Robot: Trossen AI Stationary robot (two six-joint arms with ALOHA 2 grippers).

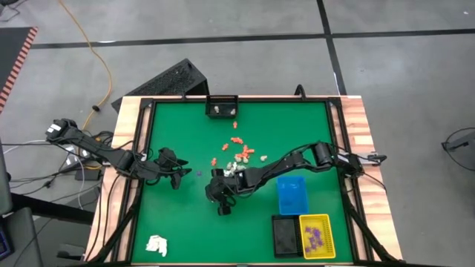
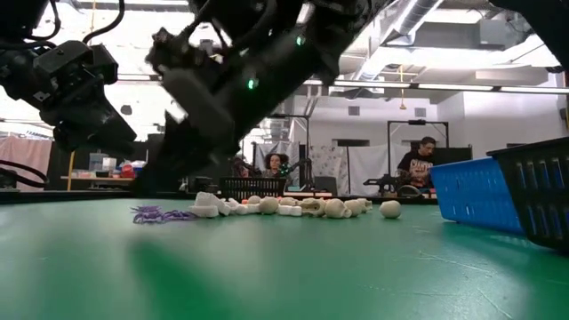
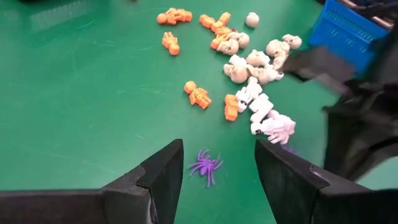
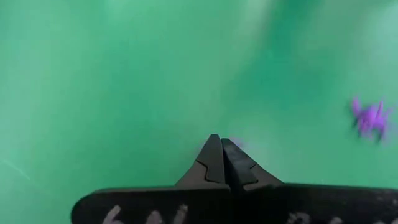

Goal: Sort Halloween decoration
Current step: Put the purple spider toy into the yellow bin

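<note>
Down at lower left of the high view, white paper wad [image 1: 156,245] on the green table [image 1: 178,230], far from everything else. Left of centre, left gripper [image 1: 180,176] low over the mat, fingers about half open with nothing between them. Just right of its tips, one purple spider [image 1: 198,174] lying alone; same spider [image 3: 206,166] seen in the left wrist view in the gap between the two dark fingers [image 3: 163,175], not touched.

Near centre, a loose scatter of Halloween pieces: orange skeleton figures [image 1: 240,145] toward the top of the group, white and cream skulls [image 1: 236,168] lower, close to the right arm. In the low view, these skulls [image 2: 333,208] in a row on the mat, purple spider [image 2: 160,214] at their left end.

Below the scatter, right gripper [image 1: 225,205] pointing at bare mat, fingers pressed fully together; in the right wrist view the tips [image 4: 221,155] meeting with no piece visible between them, another blurred purple piece [image 4: 370,117] at the right edge.

Further right, blue tray [image 1: 292,194]; below it black tray [image 1: 285,236] and yellow tray [image 1: 316,236], purple pieces [image 1: 313,237] inside the yellow one. At top centre, small black box [image 1: 221,108] on the table edge.
</note>
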